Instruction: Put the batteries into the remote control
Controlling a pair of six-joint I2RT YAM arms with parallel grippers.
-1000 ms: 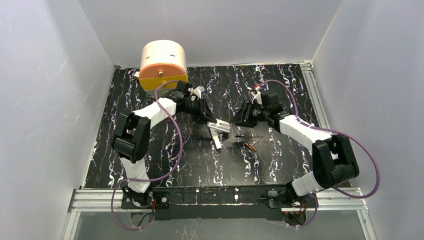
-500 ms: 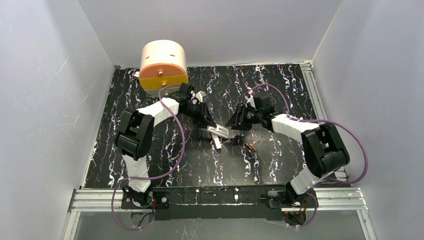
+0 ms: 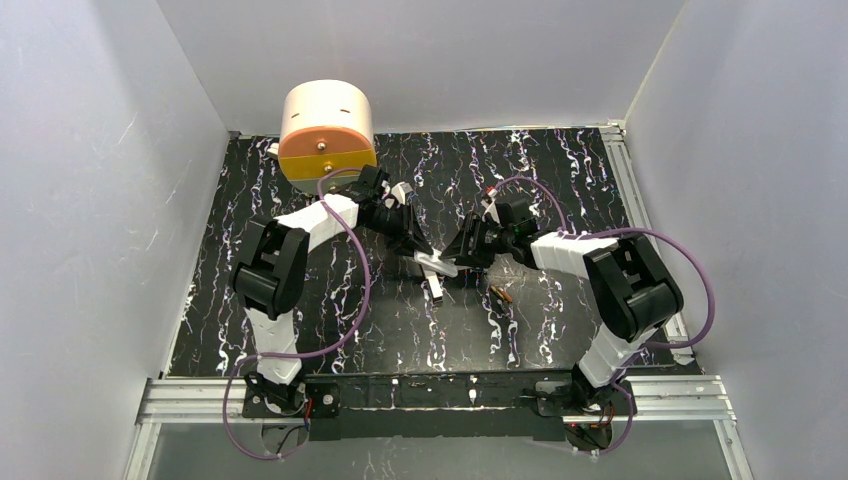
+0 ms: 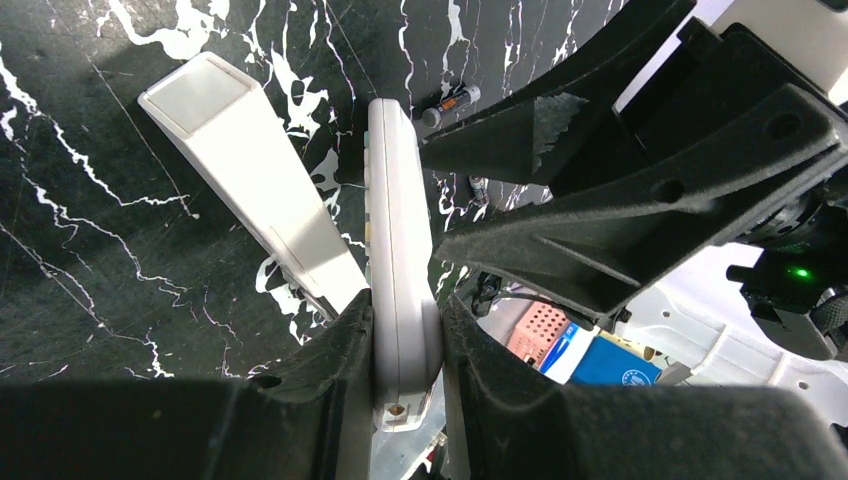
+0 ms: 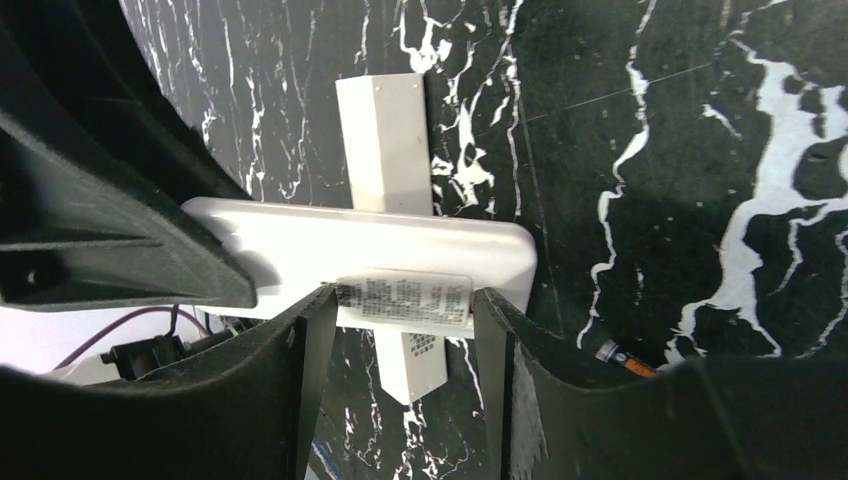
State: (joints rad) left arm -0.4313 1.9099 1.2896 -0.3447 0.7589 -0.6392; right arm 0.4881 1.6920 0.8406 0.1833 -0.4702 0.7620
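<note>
From the top view, the remote [image 3: 440, 265] was seen lifted above the middle of the counter [image 3: 450, 160], clamped at one end in the left claw [image 3: 425, 255], which was closed tight on it. The right claw [image 3: 462, 255] was brought against the remote's other end, its jaws apart. A white bar [image 3: 436, 289] lay on the counter just below the remote, and the batteries [image 3: 500, 293] lay close together to the right of the bar, near the right arm. A cream and orange drum [image 3: 325, 130] stood at the back left corner. From the left wrist view, the remote was seen edge-on, pinched between both fingers [image 4: 345, 340] of the left claw, with its buttons turned toward the bar, which lay on the counter just to its left. The right claw's two black fingers were spread on the other side of the remote, their tips near its back. One battery [image 4: 452, 100] was seen on the counter beyond the remote's far end. From the right wrist view, the remote's back was seen lying crosswise, with a printed label [image 5: 405, 300] on it framed between the spread fingers [image 5: 310, 380] of the right claw; the tips overlapped the remote's near edge, but whether they touched it could not be told. The left claw covered the remote's left end. The bar crossed behind the remote, and one battery showed at the edge of the right-hand finger, down on the counter.
</note>
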